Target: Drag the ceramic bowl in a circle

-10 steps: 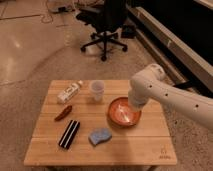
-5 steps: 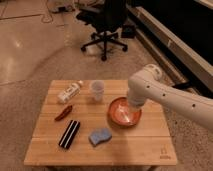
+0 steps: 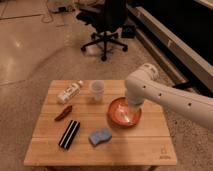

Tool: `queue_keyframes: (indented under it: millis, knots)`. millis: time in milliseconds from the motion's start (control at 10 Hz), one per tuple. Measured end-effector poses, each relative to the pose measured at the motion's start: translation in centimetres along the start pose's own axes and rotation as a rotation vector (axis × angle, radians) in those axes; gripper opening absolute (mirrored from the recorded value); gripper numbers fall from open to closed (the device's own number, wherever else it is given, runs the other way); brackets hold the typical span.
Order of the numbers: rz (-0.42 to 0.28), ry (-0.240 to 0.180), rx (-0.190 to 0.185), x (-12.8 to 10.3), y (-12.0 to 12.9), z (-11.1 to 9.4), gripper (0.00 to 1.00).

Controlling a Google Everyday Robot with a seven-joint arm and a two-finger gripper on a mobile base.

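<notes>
The ceramic bowl point(image 3: 121, 114) is orange-red and sits on the right middle of the wooden table point(image 3: 130, 145). My white arm comes in from the right and bends down over the bowl. My gripper point(image 3: 131, 109) hangs above the right side of the bowl.
A clear plastic cup point(image 3: 96, 90) stands just left of the bowl's far side. A white bottle point(image 3: 69, 92) lies at the back left. A red chili point(image 3: 63, 113), a black bar point(image 3: 69, 133) and a blue sponge point(image 3: 99, 136) lie left and front. An office chair point(image 3: 106, 25) stands behind.
The arm has barely moved and the bowl has stayed in the same place on the table.
</notes>
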Motion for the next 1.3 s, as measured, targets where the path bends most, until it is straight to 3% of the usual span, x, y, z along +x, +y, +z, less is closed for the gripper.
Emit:
queue_keyframes:
  millis: [100, 400, 700, 1300]
  knots:
    - [-0.003, -0.014, -0.013, 0.7, 0.6, 1.4, 0.8]
    - [-0.058, -0.055, -0.026, 2.4, 2.1, 4.9, 0.8]
    - [-0.147, -0.121, -0.017, 3.2, 3.1, 7.2, 0.8]
    - [-0.252, -0.214, 0.003, 4.2, 4.2, 10.3, 0.8]
